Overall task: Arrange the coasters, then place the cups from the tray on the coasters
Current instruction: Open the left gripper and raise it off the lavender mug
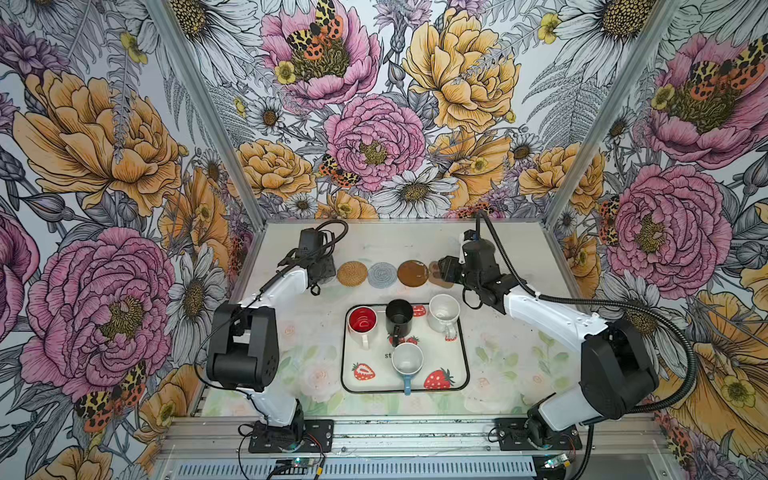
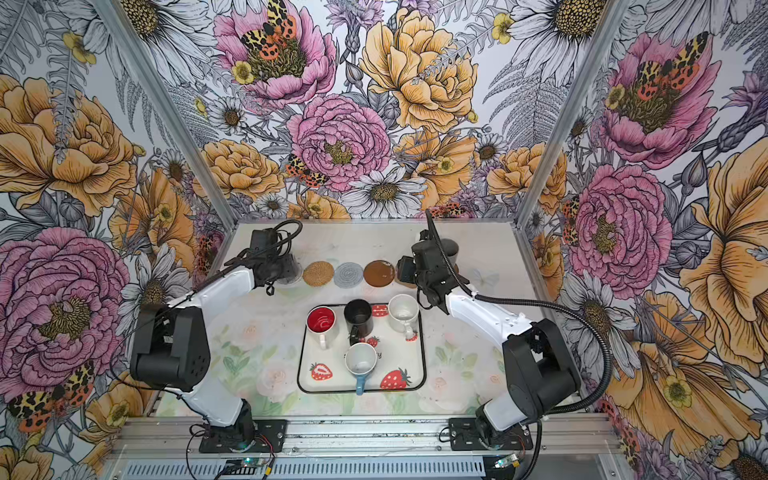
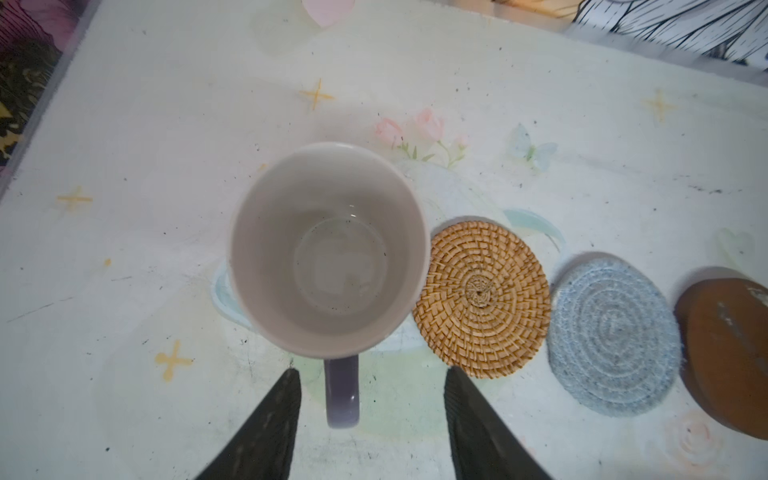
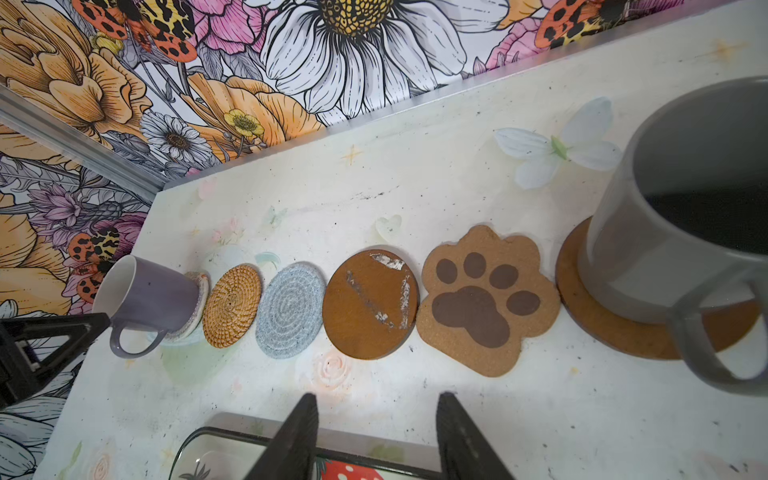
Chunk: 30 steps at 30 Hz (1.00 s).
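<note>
Left end effector (image 3: pixel 372 374) clear of lilac mug (image 3: pixel 328 249) handle, jaws parted, not gripping.

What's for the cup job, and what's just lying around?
Job: tray, red-inside mug, black mug, speckled mug, blue mug, lilac mug, grey mug, beaded coaster, rattan coaster, spiral coaster, brown coaster, paw coaster, round cork coaster.
Just there: flowery wall, table.

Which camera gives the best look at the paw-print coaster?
The right wrist view: the paw-print coaster lies whole and unobstructed there. In both top views the right arm hides most of it. The left wrist view misses it entirely.
</note>
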Motion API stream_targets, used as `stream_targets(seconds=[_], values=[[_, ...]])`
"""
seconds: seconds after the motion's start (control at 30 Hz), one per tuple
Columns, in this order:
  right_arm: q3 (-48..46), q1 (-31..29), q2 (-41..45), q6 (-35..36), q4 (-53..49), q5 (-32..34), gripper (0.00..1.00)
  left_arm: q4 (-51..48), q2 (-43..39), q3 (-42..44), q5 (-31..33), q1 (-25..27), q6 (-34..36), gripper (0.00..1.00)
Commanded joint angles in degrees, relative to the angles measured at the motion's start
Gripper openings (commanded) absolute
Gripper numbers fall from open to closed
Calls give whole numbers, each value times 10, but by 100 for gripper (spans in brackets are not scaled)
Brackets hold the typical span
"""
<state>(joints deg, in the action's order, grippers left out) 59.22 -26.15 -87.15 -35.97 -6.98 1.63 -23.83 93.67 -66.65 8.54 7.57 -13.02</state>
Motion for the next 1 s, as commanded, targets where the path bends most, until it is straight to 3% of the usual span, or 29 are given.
stream_targets(seconds=[0.0,0.33,0.57,0.73,0.97], values=[[5,5,17,4,11,-3,49,-7,-38,4,21,12,7,58],[-1,-4,39,3,11,-1,49,-7,-153,26,27,70,-25,61],[-3,-18,58,4,11,4,48,-1,-221,37,67,148,-59,63],[-5,-28,66,3,10,7,48,75,-270,108,82,217,-100,65],[-14,-39,90,2,6,9,48,88,-302,129,99,270,-108,65]])
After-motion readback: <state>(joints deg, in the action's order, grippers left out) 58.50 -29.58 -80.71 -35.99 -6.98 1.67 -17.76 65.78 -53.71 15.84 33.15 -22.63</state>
